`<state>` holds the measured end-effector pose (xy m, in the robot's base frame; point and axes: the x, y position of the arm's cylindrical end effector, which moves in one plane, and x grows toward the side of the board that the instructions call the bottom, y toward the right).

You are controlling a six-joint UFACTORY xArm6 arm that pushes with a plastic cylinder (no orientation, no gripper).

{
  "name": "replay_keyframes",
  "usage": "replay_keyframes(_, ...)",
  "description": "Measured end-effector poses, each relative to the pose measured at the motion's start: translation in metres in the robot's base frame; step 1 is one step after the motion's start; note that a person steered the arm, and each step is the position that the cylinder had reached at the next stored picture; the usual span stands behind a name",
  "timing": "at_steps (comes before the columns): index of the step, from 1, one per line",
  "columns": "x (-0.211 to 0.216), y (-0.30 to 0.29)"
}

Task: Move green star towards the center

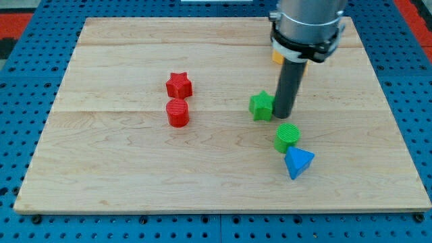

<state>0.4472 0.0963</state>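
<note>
Wooden board, pale, on a blue pegboard surround. Nearest the view's bottom, right of middle: blue block, wedge or pyramid-like, touching or just beside a green cylinder above it. Next up: green star, the task's item, right of the board's centre and slightly toward the view's top. My tip stands immediately at the star's right side, touching or nearly so; contact cannot be confirmed. No jaws fitted; the arm ends in a plain rod, so nothing opens, closes or grips. At the view's left of centre: red cylinder, with a red star just above it, close together, well apart from the green star. Farthest: an orange or yellow block, mostly hidden behind the arm's housing, shape not determinable. Handling judgement: the star appears small, light, rigid, likely to slide readily on smooth wood and to rotate if pushed off-centre on a point. Best contact is its right flank, in a notch between points, pushing toward the view's left.
</note>
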Motion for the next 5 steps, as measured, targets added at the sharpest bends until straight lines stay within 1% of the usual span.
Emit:
replay_keyframes(1, -0.001, 0.01)
replay_keyframes(2, 0.001, 0.066)
replay_keyframes(3, -0.008, 0.007)
replay_keyframes(4, -0.018, -0.081)
replay_keyframes(5, -0.02, -0.002)
